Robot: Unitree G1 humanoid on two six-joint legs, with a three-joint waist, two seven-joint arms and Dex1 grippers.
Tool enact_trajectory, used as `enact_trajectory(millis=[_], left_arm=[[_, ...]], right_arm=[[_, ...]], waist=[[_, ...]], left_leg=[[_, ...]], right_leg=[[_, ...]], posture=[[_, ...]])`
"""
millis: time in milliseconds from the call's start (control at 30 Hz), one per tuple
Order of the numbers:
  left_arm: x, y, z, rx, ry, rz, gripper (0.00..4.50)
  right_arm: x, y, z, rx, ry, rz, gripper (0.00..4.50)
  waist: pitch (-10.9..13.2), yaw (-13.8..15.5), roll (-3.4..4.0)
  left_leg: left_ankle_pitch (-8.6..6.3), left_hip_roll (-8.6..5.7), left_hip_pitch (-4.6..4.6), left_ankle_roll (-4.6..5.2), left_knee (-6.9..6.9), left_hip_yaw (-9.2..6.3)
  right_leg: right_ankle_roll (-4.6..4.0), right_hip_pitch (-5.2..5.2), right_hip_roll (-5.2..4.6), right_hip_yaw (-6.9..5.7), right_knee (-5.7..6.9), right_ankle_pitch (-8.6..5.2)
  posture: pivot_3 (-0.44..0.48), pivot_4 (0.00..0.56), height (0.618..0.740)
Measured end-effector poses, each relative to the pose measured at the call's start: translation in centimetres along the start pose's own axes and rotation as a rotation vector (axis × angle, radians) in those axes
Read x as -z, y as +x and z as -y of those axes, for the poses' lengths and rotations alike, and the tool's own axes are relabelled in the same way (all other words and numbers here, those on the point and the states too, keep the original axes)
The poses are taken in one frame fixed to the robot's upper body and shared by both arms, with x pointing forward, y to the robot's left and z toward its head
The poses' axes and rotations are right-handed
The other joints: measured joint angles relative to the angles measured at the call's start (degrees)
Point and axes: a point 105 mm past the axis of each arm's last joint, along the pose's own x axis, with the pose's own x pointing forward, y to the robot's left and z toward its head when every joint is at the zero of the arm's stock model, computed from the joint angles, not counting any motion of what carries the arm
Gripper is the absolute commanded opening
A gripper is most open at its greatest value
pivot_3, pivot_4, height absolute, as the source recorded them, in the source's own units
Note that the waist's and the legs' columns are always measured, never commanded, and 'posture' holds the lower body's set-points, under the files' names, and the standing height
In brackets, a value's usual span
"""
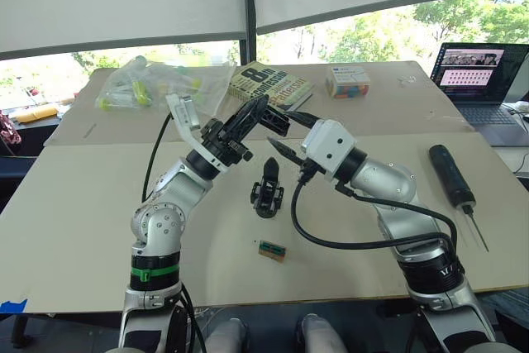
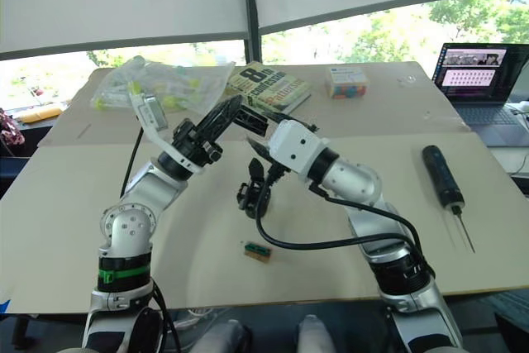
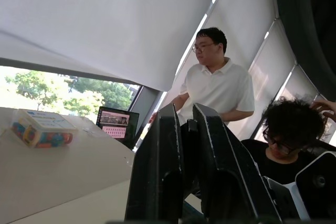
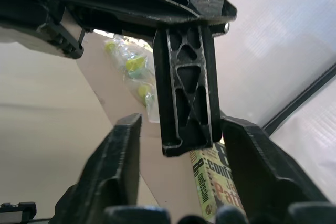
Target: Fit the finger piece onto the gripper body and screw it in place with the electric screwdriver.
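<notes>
- Left gripper (image 1: 263, 115) raised above the table (image 1: 99, 204), fingers closed on the finger piece (image 4: 186, 90); in the right wrist view the piece hangs from them, a ribbed black wedge.
- Right gripper (image 1: 285, 153) just beside it, fingers open; the finger piece sits in the gap between them, not touching either finger (image 4: 118, 156) as far as the view shows.
- Both grippers meet in mid-air above and just behind the gripper body (image 1: 267, 189).
- Gripper body stands upright on the table, centre, pointed finger up, untouched.
- Small green-and-brown block (image 1: 272, 249) on the table nearer the front edge, apart from the gripper body.
- Screwdriver (image 1: 452, 175) lies flat on the table well to the right, bit toward the front edge, nothing holding it.
- Far side of the table: plastic bag (image 1: 157, 80) of yellow-green items at left, book (image 1: 269, 84) in the middle, small box (image 1: 347, 80) with colourful contents to its right.
- Laptop (image 1: 479, 80) open at far right.
- Left wrist view: two people beyond the table, one standing in a white shirt (image 3: 218, 90), one lower with dark hair (image 3: 291, 127).
</notes>
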Motion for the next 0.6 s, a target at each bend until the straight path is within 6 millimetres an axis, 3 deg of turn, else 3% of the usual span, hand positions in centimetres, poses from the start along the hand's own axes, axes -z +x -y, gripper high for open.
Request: enact_trajectory(millis=[67,200,333,600], left_arm=[[-0.5,0.0,-0.4,0.005,0.011,-0.003,0.00],[-2.6,-0.4,-1.4,0.022,0.035,-0.029,0.00],[-3.1,-2.2,-1.8,0.103,-0.030,-0.247,0.00],[-1.0,-3.5,0.8,0.295,-0.214,-0.535,0.00]], right_arm=[[0.2,-0.7,0.3,-0.045,0.029,-0.007,4.49],[0.7,-1.9,1.7,-0.108,0.202,-0.027,4.49],[-0.1,-3.6,2.8,-0.322,0.406,-0.055,4.49],[-1.6,-5.1,-0.9,-0.775,0.815,-0.269,4.49]], waist=[[0.02,0.01,-0.03],[0.05,0.01,-0.08],[0.11,-0.48,-0.06],[0.21,-0.21,-0.11]], left_leg=[[0.00,0.00,-0.01,0.00,0.01,0.00],[0.00,0.00,-0.01,0.01,0.01,-0.01],[-0.06,0.10,0.01,0.09,0.00,-0.01],[-0.08,0.13,-0.06,0.08,0.02,-0.03]], right_leg=[[0.00,0.00,0.00,0.00,-0.03,0.00],[0.00,0.01,0.01,-0.02,-0.03,0.00],[0.00,0.01,0.14,-0.02,-0.04,-0.01],[-0.01,-0.04,0.10,-0.04,-0.07,-0.02]], posture=[[0.000,0.150,0.740],[0.000,0.150,0.740],[0.000,0.150,0.740],[0.000,0.150,0.740]])
